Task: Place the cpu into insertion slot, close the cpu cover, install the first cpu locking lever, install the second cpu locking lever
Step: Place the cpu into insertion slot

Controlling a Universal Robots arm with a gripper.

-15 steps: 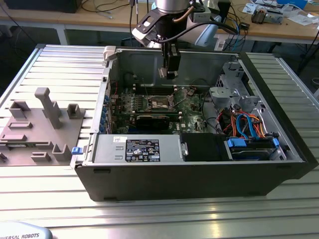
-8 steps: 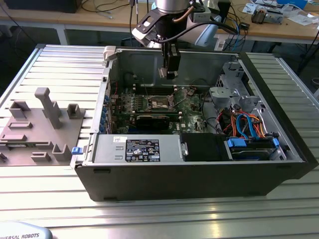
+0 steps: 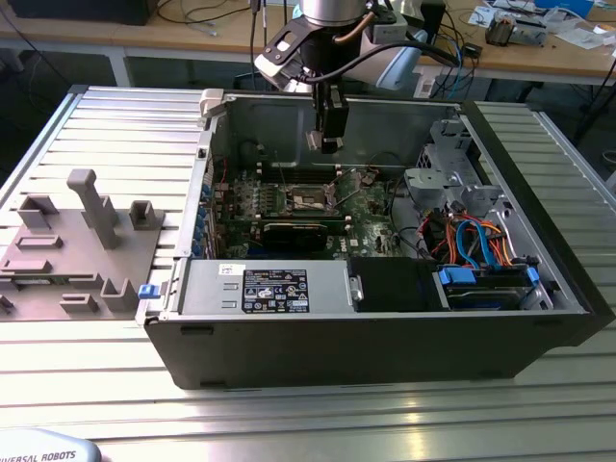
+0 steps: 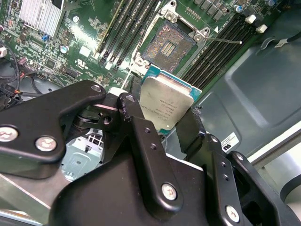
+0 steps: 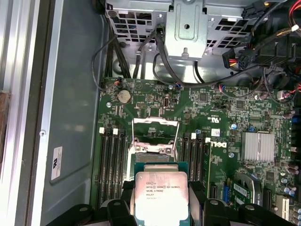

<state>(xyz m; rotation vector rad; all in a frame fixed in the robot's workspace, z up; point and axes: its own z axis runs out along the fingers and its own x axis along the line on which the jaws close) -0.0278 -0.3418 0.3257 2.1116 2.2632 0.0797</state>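
My gripper (image 4: 162, 112) was clamped on the cpu (image 4: 167, 104), one black finger (image 4: 141, 136) on each of two opposite edges, the silver-grey top facing the cameras in both wrist views. In the first wrist view the chip (image 5: 161, 192) sat between my fingertips, its green rim showing around the metal lid. Just beyond it and lower down lay the insertion slot (image 4: 168, 44), bare, its dark centre uncovered and well apart from the chip. The cpu cover (image 5: 155, 121) stood swung up off the socket on its far side. Long black memory slots (image 4: 127, 28) flanked the socket on both sides, all on the green motherboard (image 5: 221, 117). Farther out, in the exterior view, I (image 3: 330, 144) hung inside the open computer case (image 3: 385, 337), above the socket (image 3: 310, 199).
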